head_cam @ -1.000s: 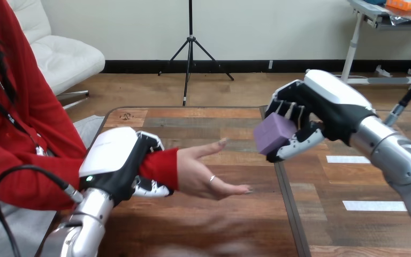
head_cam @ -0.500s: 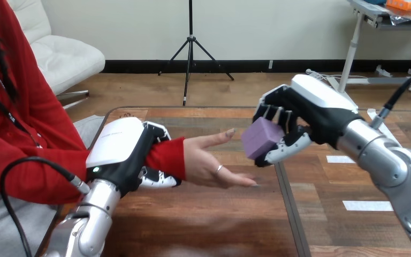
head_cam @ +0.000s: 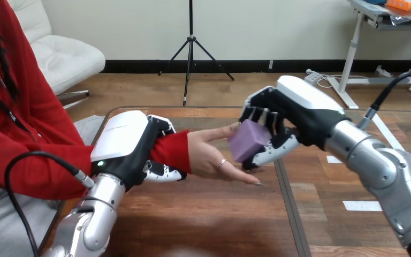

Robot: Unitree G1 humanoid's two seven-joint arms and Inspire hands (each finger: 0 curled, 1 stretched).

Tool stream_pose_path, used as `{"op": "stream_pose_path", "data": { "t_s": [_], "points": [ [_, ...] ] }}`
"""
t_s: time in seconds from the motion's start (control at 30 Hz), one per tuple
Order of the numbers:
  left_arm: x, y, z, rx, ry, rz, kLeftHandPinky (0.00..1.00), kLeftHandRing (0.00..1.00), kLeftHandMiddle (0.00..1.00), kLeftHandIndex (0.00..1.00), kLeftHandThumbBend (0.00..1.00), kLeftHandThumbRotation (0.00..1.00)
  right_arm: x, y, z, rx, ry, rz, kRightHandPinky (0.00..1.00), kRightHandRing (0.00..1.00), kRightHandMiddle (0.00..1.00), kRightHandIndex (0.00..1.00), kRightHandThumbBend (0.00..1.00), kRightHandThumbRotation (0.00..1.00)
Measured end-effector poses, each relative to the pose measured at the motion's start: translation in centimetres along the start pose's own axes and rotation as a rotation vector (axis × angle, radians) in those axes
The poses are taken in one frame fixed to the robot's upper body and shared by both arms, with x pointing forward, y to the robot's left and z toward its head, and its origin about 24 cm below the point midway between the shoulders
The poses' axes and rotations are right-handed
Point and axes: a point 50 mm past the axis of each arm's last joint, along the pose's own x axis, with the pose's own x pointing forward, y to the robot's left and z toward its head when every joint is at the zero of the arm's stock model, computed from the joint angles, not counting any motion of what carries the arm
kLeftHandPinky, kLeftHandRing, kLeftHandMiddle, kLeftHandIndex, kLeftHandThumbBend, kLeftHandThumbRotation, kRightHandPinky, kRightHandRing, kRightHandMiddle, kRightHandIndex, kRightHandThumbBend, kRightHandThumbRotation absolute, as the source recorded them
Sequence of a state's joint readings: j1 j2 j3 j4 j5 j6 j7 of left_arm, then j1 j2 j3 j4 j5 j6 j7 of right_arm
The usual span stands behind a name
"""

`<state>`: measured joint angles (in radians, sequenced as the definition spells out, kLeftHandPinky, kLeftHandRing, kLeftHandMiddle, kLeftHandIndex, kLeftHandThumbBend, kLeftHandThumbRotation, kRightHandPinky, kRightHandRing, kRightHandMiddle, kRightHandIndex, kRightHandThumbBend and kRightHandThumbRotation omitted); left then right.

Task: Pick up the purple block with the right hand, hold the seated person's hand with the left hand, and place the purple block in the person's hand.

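Well, we start with the big wooden bench (head_cam: 203, 214). It lies under everything, and nothing sits on the part near us.

Next comes the person's arm in its red sleeve (head_cam: 172, 151). It reaches in from the left side, above the bench.

Our left robot hand (head_cam: 128, 147) is wrapped round that sleeve at the wrist. Its fingers curl over the top and its thumb curls under, so it has a hold on the wrist.

Our right robot hand (head_cam: 294, 115) comes in from the right side. Its fingers and thumb are closed tight on the purple block (head_cam: 249, 140).

The person's hand (head_cam: 214, 156) is open, turned on its side, with its fingers pointing to the right.

The purple block is up off the bench, tilted in our grip. It is just over the person's fingers and close to the palm. We cannot tell if it touches the hand yet.

What could go wrong? We think the block is more over the fingers than the palm. If we let go now, it could tip, roll off the fingertips and drop on the bench. Our thumb is low under the block, so going down more could bump the person's fingers. If our left robot hand lets go, the palm could move away.
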<state>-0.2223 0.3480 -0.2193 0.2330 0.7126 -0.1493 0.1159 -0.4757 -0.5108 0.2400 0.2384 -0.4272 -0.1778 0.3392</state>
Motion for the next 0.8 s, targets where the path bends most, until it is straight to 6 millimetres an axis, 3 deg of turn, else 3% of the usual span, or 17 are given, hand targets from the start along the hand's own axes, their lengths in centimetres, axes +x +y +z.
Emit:
{"op": "stream_pose_path", "data": {
  "t_s": [0.8],
  "points": [
    [0.4, 0.2, 0.3, -0.002, -0.007, 0.01, 0.28, 0.34, 0.4, 0.41, 0.74, 0.0, 0.1, -0.5, 1.7, -0.018, -0.034, 0.02, 0.27, 0.31, 0.39, 0.44, 0.69, 0.0]
  ]
}}
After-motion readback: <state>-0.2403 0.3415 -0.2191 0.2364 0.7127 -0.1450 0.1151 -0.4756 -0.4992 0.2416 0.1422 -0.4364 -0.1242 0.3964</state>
